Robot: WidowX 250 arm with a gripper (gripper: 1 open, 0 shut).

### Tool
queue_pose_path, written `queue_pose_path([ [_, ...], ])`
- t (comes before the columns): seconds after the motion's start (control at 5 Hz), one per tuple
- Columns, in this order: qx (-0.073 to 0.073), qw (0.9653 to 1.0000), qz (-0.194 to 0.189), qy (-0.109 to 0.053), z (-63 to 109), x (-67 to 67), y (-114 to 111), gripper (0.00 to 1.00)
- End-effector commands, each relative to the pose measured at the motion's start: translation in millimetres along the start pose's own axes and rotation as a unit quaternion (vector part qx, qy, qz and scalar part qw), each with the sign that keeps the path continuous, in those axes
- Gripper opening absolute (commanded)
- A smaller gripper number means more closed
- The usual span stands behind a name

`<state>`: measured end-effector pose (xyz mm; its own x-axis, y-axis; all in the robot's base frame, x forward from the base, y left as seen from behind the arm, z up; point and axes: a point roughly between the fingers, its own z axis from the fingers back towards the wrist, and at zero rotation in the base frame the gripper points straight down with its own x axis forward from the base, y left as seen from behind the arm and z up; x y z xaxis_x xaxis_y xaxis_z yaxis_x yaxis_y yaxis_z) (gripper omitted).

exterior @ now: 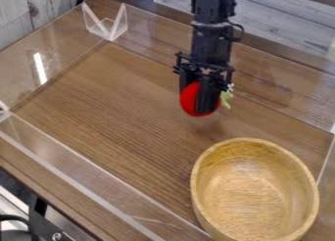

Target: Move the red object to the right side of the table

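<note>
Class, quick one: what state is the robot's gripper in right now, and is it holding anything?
Gripper: closed on the red toy strawberry, held clear above the table.

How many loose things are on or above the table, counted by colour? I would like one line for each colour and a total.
Red: 1, the toy strawberry, held in the tool
Light wood: 1, the bowl
Total: 2
</note>
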<state>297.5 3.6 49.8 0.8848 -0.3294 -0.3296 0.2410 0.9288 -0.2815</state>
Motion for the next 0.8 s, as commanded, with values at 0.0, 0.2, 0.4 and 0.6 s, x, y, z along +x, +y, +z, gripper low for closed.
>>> queue_pose_path([
  [0.0, 0.009, 0.9998, 0.003, -0.017, 18.2, -2.2, 11, 0.00],
  [0.2, 0.018, 0.9995, -0.026, -0.004, 0.1, -5.8, 12, 0.00],
  [0.4, 0.022, 0.9988, 0.007, -0.043, 27.1, -10.1, -3, 0.00],
  [0.6, 0.021, 0.9966, 0.030, -0.074, 43.7, -3.9, -27, 0.00],
])
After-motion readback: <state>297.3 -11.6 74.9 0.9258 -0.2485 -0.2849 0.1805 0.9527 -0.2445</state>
